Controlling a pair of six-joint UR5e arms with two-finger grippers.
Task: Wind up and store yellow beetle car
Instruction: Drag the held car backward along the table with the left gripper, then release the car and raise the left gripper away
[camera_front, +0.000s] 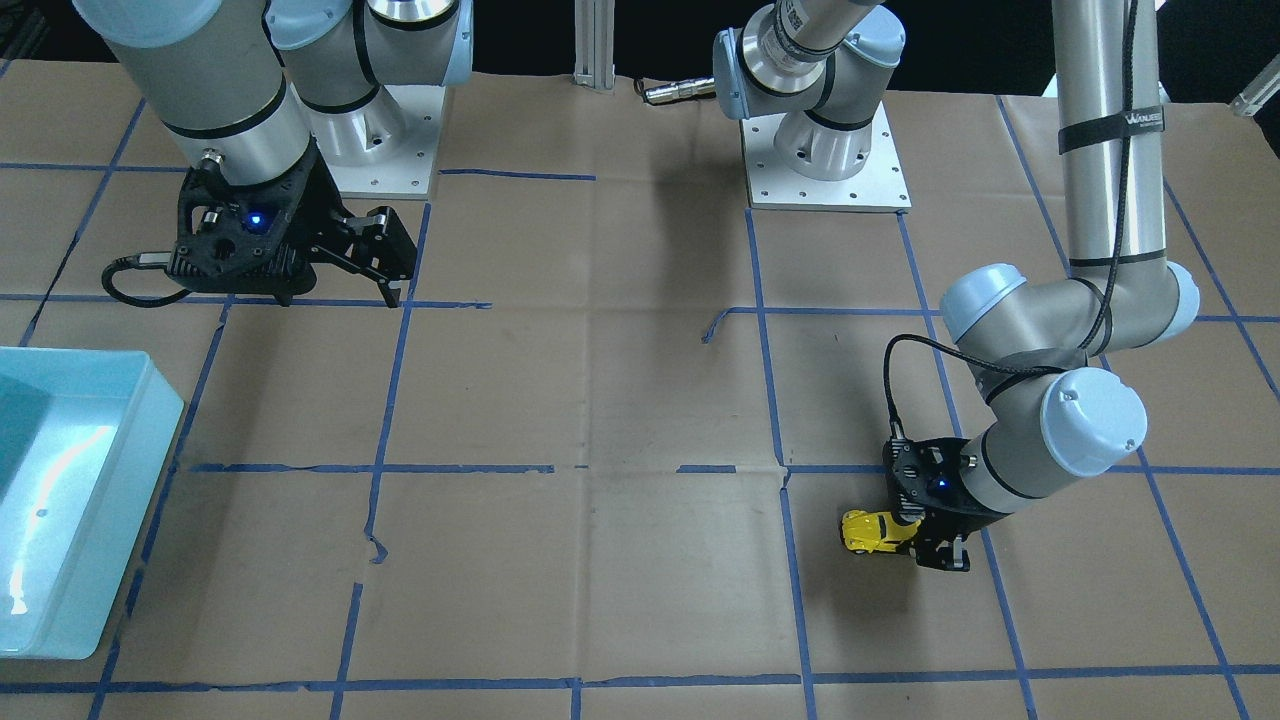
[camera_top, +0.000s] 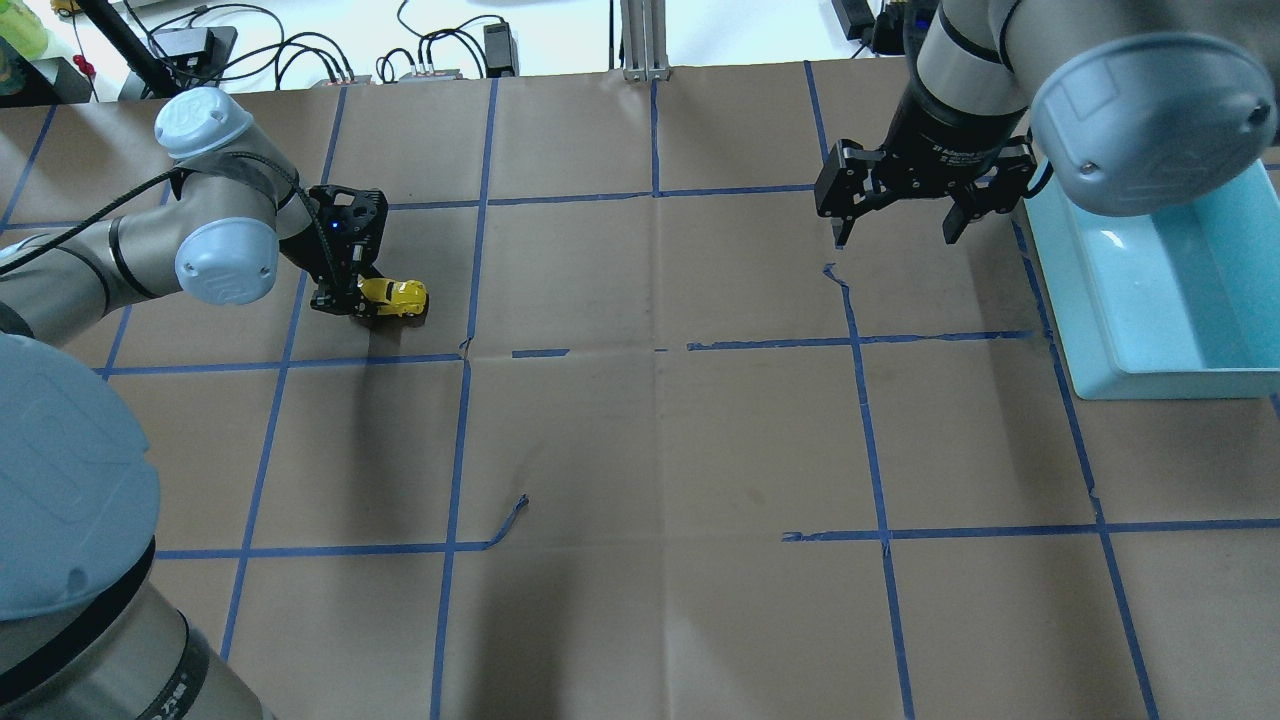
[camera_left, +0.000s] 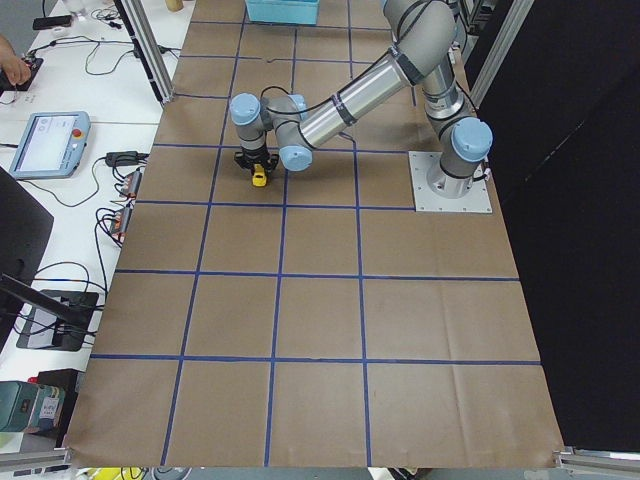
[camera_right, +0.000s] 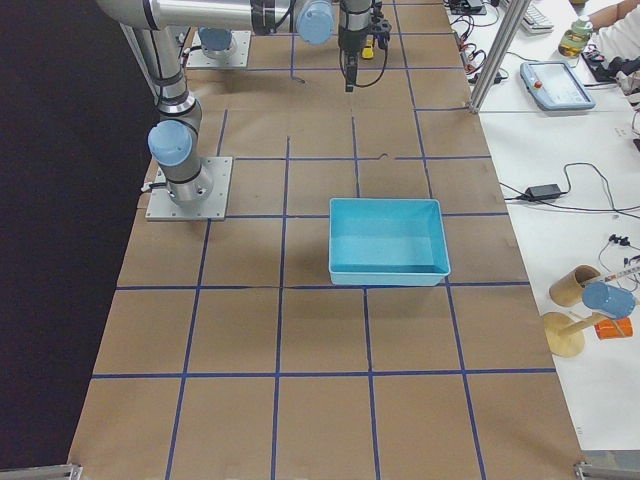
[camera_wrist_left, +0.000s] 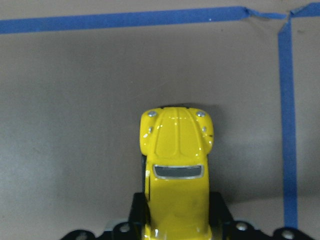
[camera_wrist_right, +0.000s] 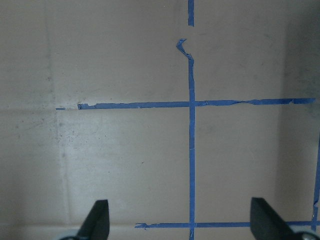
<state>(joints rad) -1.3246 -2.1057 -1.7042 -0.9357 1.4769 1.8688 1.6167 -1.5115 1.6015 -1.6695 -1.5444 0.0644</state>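
Note:
The yellow beetle car (camera_top: 396, 296) is a small glossy toy on the brown paper at the far left of the table. My left gripper (camera_top: 352, 295) is low over it and shut on its rear half; the car's front sticks out ahead of the fingers. In the left wrist view the car (camera_wrist_left: 176, 165) fills the middle, with dark fingers (camera_wrist_left: 137, 210) tight against both sides. It also shows in the front-facing view (camera_front: 872, 530) beside the left gripper (camera_front: 925, 535). My right gripper (camera_top: 893, 222) hangs open and empty above the table, near the light blue bin (camera_top: 1165, 290).
The light blue bin (camera_front: 70, 500) stands at the table's right end, empty inside. Blue tape lines grid the brown paper. Both arm bases (camera_front: 825, 160) stand on white plates at the robot's side. Cables and devices lie beyond the far edge.

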